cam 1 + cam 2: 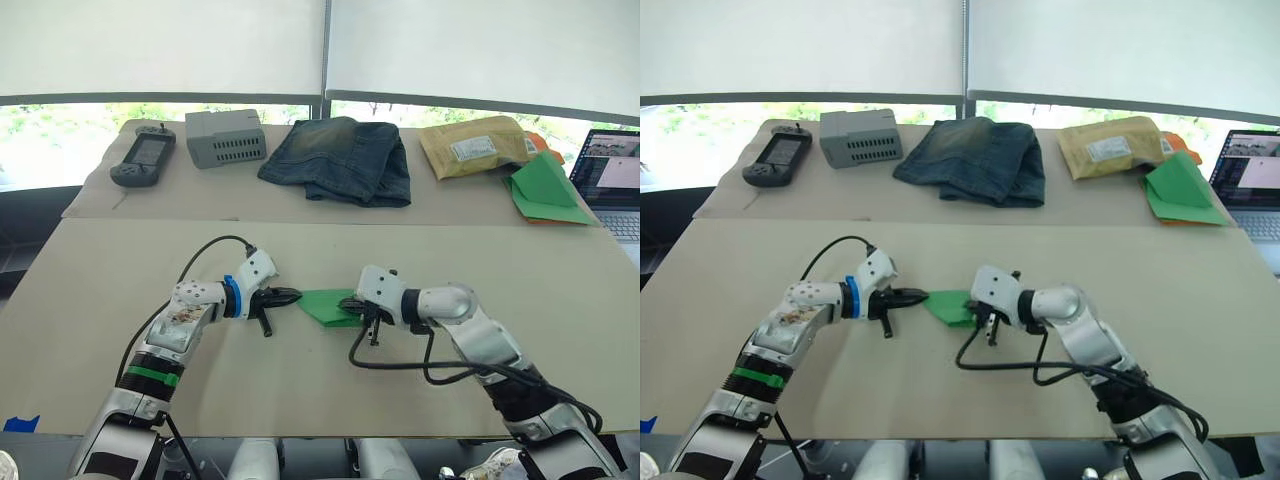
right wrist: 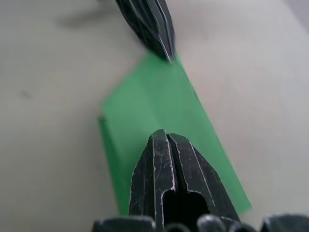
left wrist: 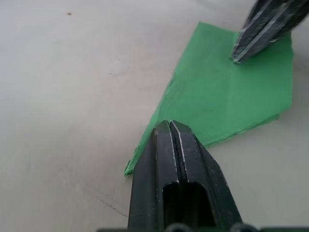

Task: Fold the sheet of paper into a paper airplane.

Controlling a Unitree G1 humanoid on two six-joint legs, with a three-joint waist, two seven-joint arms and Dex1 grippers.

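From my seat the laptop is cut off by the right edge of the head view, and an orange thing behind the padded envelope is mostly hidden, so I cannot say what it is. Under the larger green triangular paper I see only a thin orange edge. I count one sheet of paper, bright green and folded flat into a pointed shape, lying near the middle of the front surface. On the back surface there is one handheld game console, one grey box, one pair of folded jeans, one envelope and one laptop. I have two end effectors on the job. The left end effector has its fingers pressed together, tip resting on the narrow left end of the sheet. The right end effector is likewise closed with nothing between the fingers, its tip down on the wider right part of the sheet. The sheet lies between the two, each tip touching an opposite end, and the paper lies flat against the surface.
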